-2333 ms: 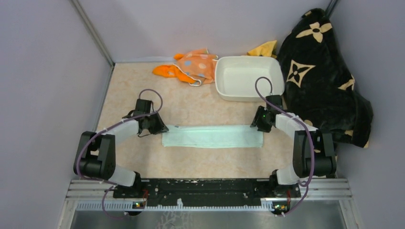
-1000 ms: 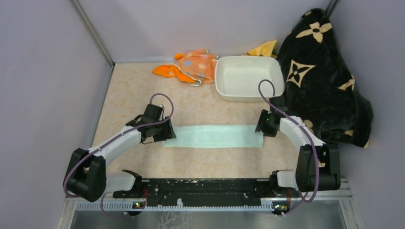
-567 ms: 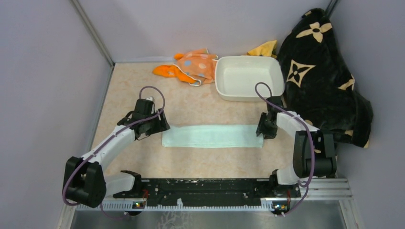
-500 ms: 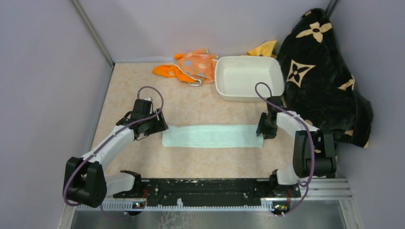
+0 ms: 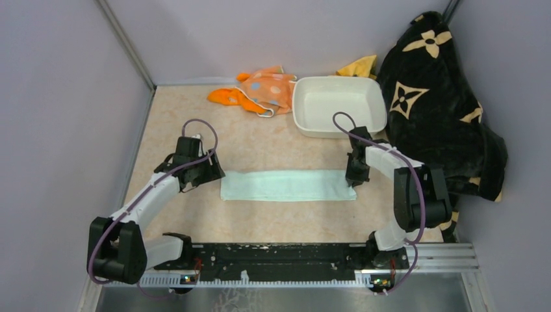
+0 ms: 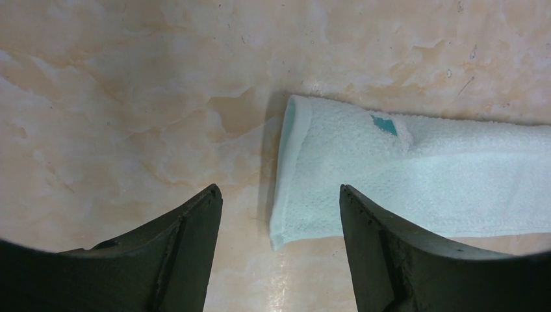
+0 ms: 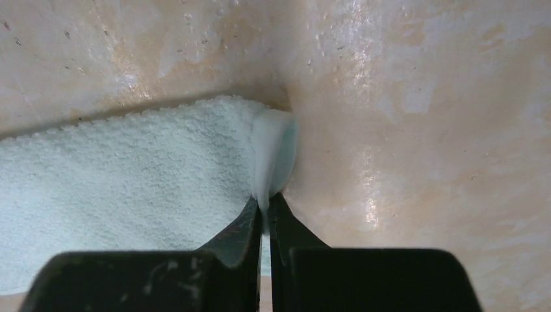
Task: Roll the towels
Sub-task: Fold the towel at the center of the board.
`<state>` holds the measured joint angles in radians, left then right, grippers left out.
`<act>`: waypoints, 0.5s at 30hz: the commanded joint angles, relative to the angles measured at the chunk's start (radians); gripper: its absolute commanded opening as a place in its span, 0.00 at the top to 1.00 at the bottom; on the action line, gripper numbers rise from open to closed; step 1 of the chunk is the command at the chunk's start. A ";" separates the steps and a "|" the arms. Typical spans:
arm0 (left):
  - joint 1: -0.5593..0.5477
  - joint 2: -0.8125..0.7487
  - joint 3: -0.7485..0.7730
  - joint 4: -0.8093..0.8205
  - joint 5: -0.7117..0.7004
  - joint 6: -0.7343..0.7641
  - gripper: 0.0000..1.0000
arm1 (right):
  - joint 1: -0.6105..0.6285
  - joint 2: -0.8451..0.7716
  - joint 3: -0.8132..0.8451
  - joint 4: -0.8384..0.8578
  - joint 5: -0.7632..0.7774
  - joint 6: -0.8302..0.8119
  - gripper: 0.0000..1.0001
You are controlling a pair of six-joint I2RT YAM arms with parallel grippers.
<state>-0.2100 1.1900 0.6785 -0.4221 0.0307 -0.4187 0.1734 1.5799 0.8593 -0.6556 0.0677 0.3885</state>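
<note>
Mint towel (image 7: pixel 130 175) edge inside right fingers (image 7: pixel 239 239)

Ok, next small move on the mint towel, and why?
Probably lift and curl that end inward to start the roll: the right claw is shut on one end of the mint towel, which lies flat as a strip, and the left claw hangs open over the other end.
</note>
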 commanded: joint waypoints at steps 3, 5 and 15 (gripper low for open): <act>0.009 -0.033 -0.019 0.022 0.046 0.013 0.29 | 0.006 0.091 -0.014 -0.025 0.135 0.023 1.00; 0.009 -0.035 -0.026 0.024 0.067 0.004 0.29 | -0.034 0.083 0.032 -0.053 0.174 0.012 1.00; 0.007 0.021 -0.062 0.096 0.249 -0.060 0.31 | -0.097 -0.031 0.193 -0.155 0.134 -0.051 1.00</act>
<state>-0.2066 1.1793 0.6342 -0.3893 0.1738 -0.4461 0.0536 1.6089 0.9791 -0.7742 0.2501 0.3744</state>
